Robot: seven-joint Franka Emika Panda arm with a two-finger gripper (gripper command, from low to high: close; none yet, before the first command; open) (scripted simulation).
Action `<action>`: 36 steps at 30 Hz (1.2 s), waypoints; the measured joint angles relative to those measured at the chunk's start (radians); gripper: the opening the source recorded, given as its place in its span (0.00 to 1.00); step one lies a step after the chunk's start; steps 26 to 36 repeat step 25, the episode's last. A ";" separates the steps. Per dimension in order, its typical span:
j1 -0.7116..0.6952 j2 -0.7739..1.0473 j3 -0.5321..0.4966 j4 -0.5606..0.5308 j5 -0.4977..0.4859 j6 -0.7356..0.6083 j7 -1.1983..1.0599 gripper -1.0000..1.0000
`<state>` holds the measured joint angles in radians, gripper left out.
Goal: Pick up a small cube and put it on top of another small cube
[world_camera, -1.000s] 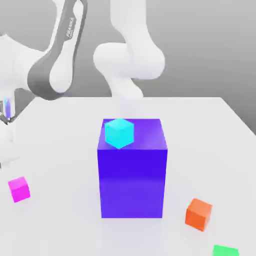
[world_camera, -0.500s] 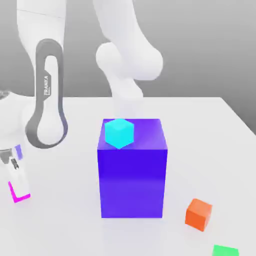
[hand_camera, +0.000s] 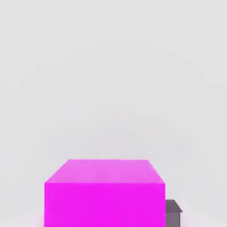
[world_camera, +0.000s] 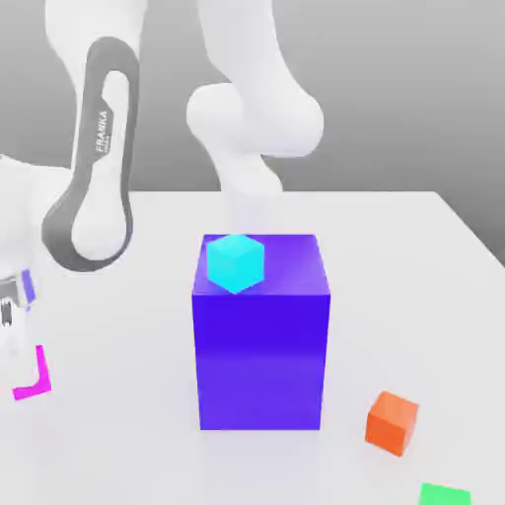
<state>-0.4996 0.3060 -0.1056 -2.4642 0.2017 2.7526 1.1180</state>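
The small cube (world_camera: 41, 380) is bright magenta and sits at the exterior view's far left, low by the white table (world_camera: 414, 256). My gripper (world_camera: 20, 367) is down over it, and a white finger covers most of the cube, so just its right and bottom edges show. In the hand view the small cube (hand_camera: 104, 193) is close up between the jaws, with a dark fingertip (hand_camera: 174, 212) against its side. The gripper is not shut on this cube.
A big blue-purple block (world_camera: 259, 345) stands mid-table with a cyan cube (world_camera: 235, 261) on its top. An orange cube (world_camera: 392, 422) lies at the front on the exterior view's right, and a green cube (world_camera: 444, 493) sits at the bottom edge. The arm's white links rise behind the block.
The hand came down from above the table onto the magenta cube and its fingers stayed open beside it. Hand and cube have since shifted slightly left.
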 joint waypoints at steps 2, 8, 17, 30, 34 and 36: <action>0.069 0.022 0.034 0.045 -0.007 -0.025 0.069 0.00; 0.282 0.062 0.130 0.165 -0.057 -0.102 0.255 0.00; 0.564 0.041 0.256 0.264 -0.216 -0.207 0.398 0.00; 0.699 0.160 0.264 0.318 -0.334 -0.148 0.431 1.00; 0.699 0.160 0.264 0.318 -0.334 -0.148 0.431 1.00; 0.699 0.160 0.264 0.318 -0.334 -0.148 0.431 1.00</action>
